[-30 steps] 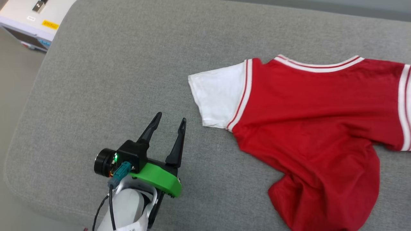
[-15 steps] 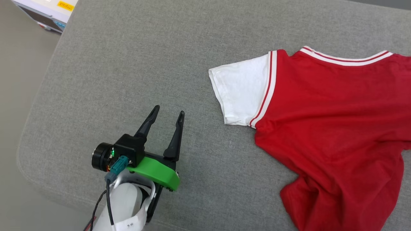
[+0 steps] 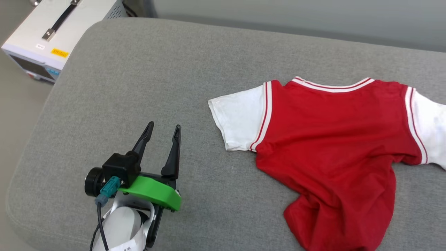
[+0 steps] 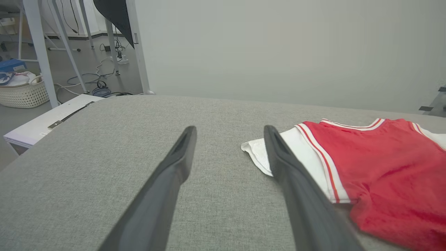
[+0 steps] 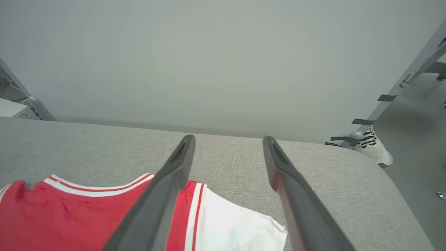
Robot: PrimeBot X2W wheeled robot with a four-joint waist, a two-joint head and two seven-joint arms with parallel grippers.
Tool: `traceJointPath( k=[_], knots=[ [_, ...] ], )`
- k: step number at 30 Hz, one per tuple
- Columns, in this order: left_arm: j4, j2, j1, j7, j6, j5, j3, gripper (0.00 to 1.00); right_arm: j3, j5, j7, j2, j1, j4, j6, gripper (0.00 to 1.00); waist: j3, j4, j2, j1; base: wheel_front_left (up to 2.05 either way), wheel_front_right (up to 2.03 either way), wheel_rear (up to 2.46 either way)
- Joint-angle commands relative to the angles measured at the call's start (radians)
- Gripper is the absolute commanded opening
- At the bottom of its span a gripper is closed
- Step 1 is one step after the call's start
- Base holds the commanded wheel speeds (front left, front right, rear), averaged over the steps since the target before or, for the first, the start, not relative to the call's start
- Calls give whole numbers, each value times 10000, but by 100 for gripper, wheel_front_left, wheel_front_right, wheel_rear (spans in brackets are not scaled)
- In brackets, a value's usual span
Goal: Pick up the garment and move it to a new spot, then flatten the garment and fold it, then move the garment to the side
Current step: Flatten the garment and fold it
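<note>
The garment (image 3: pixel 334 139), a red jersey-style T-shirt with white short sleeves and striped trim, lies plain face up on the grey cushion (image 3: pixel 139 87). Its lower hem is bunched toward the near right. My left gripper (image 3: pixel 163 127) hovers open and empty over the cushion, left of the garment's white sleeve (image 3: pixel 240 118). From the left wrist, the garment (image 4: pixel 376 167) lies just right of that open gripper (image 4: pixel 230 130). My right gripper (image 5: pixel 228 139) stands open and empty above the other white sleeve (image 5: pixel 237 226), with the garment (image 5: pixel 69 219) at lower left.
A white equipment box (image 3: pixel 52 38) stands off the cushion's far left corner. A pale wall (image 4: pixel 278 52) runs behind the cushion. A white basket (image 4: pixel 21 92) and cables lie on the floor at left. A person's shoe (image 5: pixel 371 150) rests on the floor beyond the cushion's right end.
The head camera has swung, so the whole picture shifted and the garment's right sleeve now shows. The garment and left gripper are farther apart than at first.
</note>
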Motion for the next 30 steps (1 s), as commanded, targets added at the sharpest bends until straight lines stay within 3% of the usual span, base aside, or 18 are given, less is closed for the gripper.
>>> traceJointPath(
  k=[1,8,15,23,26,30],
  knots=[
    [-50,39,141,-59,-28,-48,56,100,170,313,-288,36,425,-284,-7,100,-691,-628,0,0,0,0,0],
    [-107,37,544,-59,-29,-71,205,100,915,1108,-1606,449,2514,-2203,-7,100,-1214,-1092,0,0,0,0,0],
    [-77,23,816,-59,-29,-273,199,100,823,1099,-2466,1572,4416,-3862,-7,100,-1340,-1449,0,0,0,0,0],
    [77,168,862,-59,-29,-520,301,100,760,779,-2933,2916,5616,-4732,-7,100,-1320,-1976,0,0,0,0,0],
    [303,617,409,354,-29,-927,-189,100,746,692,-2843,3062,5581,-4946,-7,100,-1106,-2234,0,0,0,0,0],
    [266,1425,-633,1885,-29,-1564,-872,100,707,639,-2769,3115,5480,-5143,-7,100,-795,-2413,0,0,0,0,0]
  ],
)
